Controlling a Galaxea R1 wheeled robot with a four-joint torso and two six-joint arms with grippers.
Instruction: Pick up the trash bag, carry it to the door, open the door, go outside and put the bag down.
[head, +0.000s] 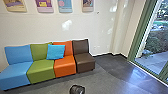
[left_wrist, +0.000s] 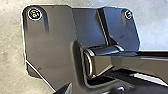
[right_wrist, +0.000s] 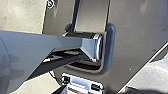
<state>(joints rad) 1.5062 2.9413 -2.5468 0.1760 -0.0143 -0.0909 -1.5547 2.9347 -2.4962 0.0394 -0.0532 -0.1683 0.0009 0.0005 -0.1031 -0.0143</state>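
Head view: multicoloured padded seats (head: 64, 65) left, green-framed glass (head: 156, 40) right. Left end effector (left_wrist: 64, 89) and right end effector (right_wrist: 60, 90): cannot tell whether open.

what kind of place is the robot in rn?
Looks like an indoor lounge or waiting area: a row of colored seats, posters on the wall, and a green-framed glass door or window facing outdoors.

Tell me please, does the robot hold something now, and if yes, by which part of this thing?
It cannot be told whether anything is held: the wrist views show the robot's own dark plate and jointed bar, but no clear grip.
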